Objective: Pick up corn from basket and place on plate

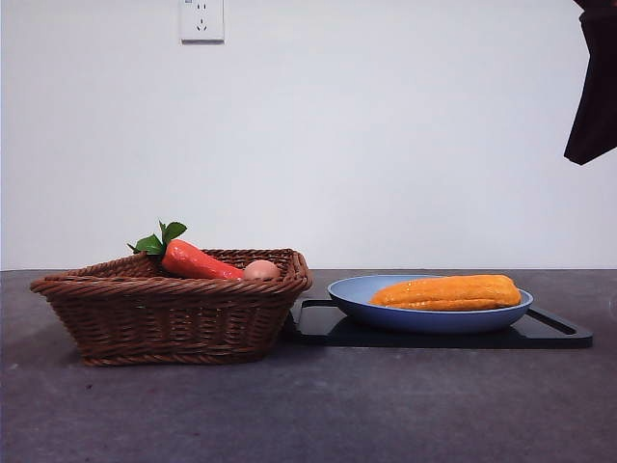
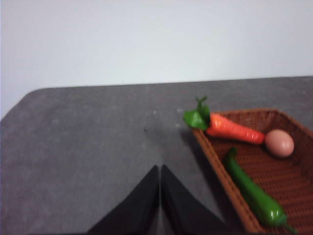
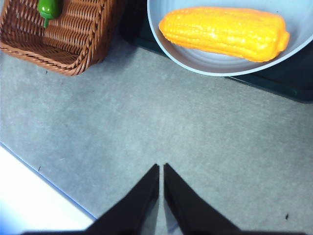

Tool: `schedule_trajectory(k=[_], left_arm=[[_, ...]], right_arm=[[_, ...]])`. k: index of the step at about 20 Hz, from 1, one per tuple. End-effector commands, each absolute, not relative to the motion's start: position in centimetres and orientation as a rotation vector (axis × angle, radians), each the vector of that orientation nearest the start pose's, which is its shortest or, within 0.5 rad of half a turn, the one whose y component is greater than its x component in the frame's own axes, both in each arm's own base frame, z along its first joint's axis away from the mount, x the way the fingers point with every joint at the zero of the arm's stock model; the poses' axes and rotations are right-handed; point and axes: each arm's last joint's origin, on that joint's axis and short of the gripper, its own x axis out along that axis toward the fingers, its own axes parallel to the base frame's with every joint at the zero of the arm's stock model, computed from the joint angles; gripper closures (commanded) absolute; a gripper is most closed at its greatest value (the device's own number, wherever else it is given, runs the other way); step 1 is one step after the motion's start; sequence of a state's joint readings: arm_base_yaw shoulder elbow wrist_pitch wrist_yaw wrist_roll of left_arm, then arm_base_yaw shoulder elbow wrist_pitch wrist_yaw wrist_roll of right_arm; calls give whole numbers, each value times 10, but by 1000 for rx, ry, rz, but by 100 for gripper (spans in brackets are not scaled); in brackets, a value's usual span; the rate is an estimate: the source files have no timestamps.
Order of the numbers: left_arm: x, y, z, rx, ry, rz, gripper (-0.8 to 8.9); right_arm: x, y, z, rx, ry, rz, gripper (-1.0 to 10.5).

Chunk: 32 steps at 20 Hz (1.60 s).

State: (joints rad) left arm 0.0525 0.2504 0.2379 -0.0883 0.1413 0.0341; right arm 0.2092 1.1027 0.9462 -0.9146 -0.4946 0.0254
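Corn (image 1: 446, 292) lies flat in the plate (image 1: 362, 301), clear of the basket (image 1: 174, 318); both grippers, jaws together and empty, should stay clear to avoid disturbing it

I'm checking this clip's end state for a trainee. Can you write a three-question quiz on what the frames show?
1. True or false: the corn lies on the plate.
2. What does the plate rest on: A basket, B black tray, C bare table?
3. Name the three items left in the basket.

Key: 1 true. 2 B, the tray. 3 carrot, egg, green pepper. Both the left gripper and right gripper are shut and empty.
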Motion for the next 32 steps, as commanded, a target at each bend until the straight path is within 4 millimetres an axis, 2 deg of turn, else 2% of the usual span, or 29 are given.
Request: schedule_trajectory(k=[1,8,15,22,32], left_arm=[[105,2,201,8,108,-87,805],[101,2,168,-7,128,-84,805],[96,2,149,-36,156,-81,805],[96,2,148,-38,173,-82,805],[96,2,149,-36,161,-83,805]], right_arm=[[192,56,280,169,1078,631,945],[192,56,280,169,1078,631,945],[192,56,280,169,1078,631,945],[193,56,281,167,1063,633,945],[203,58,288,148,930,650,945]])
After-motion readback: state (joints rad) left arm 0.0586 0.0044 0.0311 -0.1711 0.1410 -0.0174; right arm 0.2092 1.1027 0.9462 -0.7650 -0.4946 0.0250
